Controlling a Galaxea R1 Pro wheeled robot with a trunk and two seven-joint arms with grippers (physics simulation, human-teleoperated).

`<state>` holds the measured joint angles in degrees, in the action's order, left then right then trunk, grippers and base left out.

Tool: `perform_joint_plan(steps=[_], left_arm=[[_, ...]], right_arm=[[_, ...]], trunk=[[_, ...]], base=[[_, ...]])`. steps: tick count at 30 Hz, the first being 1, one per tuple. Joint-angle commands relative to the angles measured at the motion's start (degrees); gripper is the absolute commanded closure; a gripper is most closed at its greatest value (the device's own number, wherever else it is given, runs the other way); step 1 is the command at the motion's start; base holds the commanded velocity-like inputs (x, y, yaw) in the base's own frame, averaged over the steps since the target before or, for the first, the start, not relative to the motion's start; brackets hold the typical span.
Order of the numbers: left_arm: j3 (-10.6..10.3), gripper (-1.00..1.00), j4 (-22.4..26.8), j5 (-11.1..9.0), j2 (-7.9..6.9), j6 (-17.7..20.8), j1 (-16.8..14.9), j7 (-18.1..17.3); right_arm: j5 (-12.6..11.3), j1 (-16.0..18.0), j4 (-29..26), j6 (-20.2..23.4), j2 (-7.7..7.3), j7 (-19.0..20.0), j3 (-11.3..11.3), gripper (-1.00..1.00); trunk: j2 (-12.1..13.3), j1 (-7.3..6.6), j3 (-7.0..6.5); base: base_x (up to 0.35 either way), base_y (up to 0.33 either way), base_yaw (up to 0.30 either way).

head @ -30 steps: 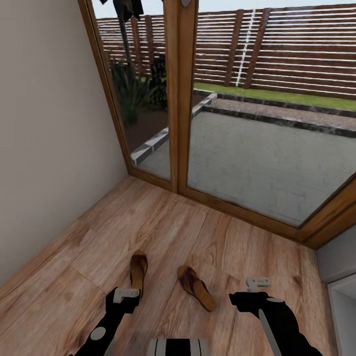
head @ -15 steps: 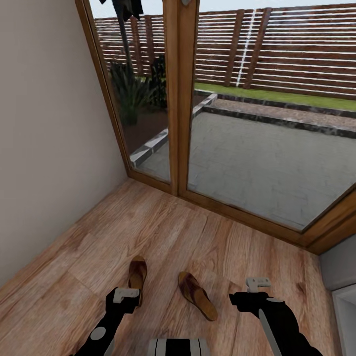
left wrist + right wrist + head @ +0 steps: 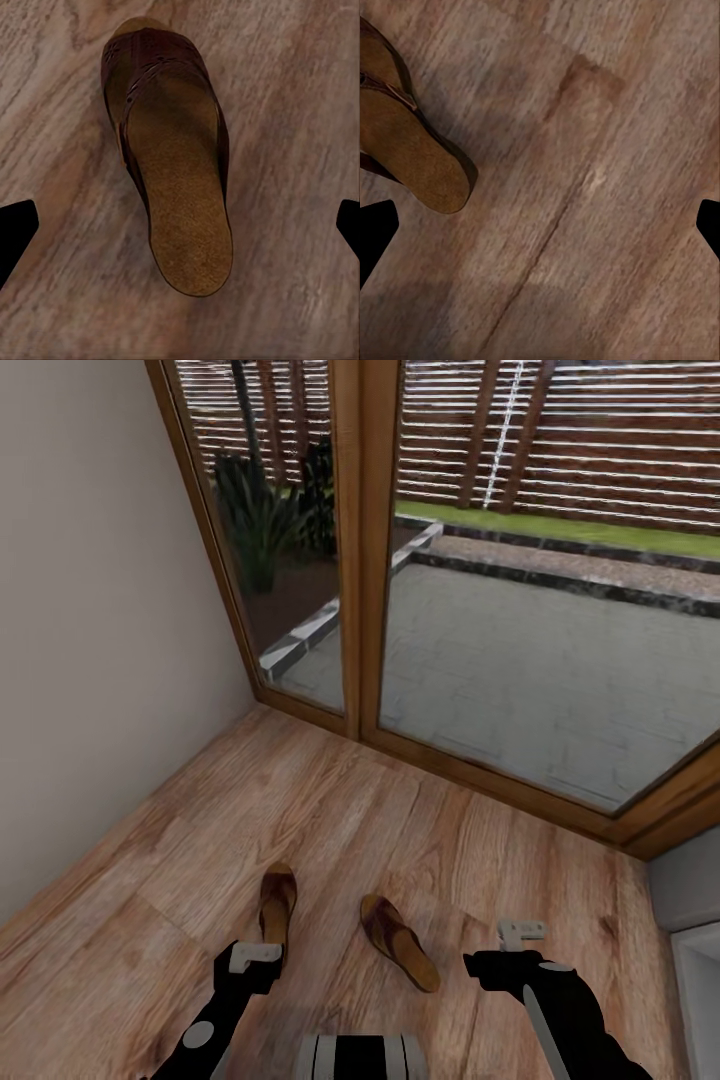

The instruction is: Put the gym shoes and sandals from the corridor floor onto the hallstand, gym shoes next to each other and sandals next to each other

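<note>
Both sandals lie flat on the corridor floor (image 3: pixel 330 810), soles down, near the glass door (image 3: pixel 500 610) corner. Left sandal (image 3: pixel 277 900) points roughly toward the door; right sandal (image 3: pixel 398 940) lies skewed, toe toward the door, heel toward the robot's right. They sit apart, not touching. Left tool (image 3: pixel 252 958) hangs above the left sandal's heel end; the wrist view looks straight down on that sandal (image 3: pixel 169 150), centred between the wide-spread fingers (image 3: pixel 15 232), nothing held. This reads as lining up for a top-down grasp across its width. Right tool (image 3: pixel 522 933) hovers over bare planks just beside the right sandal (image 3: pixel 405 142), jaws also wide, empty; likely it needs to shift toward that sandal before descending. A grey unit's edge (image 3: pixel 690 920) shows at the right. No shoe is on the rack yet, by the look of it.
</note>
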<state>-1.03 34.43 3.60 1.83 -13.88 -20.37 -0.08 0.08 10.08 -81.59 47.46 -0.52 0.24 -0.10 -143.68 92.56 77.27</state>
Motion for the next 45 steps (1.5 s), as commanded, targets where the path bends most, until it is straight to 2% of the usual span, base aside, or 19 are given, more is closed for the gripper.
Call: perform_joint_plan(steps=[1,30,45], left_arm=[[0.1,-1.0,0.0,0.4,0.01,-0.2,0.0,0.0],[0.1,-1.0,0.3,0.4,0.01,-0.2,0.0,0.0],[0.1,-1.0,0.4,0.4,0.01,-0.2,0.0,0.0]], right_arm=[[0.0,0.0,-0.1,0.3,-0.01,0.0,0.0,-1.0],[0.0,0.0,-0.1,0.3,-0.01,0.0,0.0,-1.0],[0.0,0.0,-0.1,0.3,-0.01,0.0,0.0,-1.0]], trunk=[[0.0,0.01,0.36],[-0.4,0.76,9.5],[-0.4,0.76,10.3]], base=[[0.0,0.0,0.0],[0.0,0.0,0.0],[0.037,0.0,0.0]])
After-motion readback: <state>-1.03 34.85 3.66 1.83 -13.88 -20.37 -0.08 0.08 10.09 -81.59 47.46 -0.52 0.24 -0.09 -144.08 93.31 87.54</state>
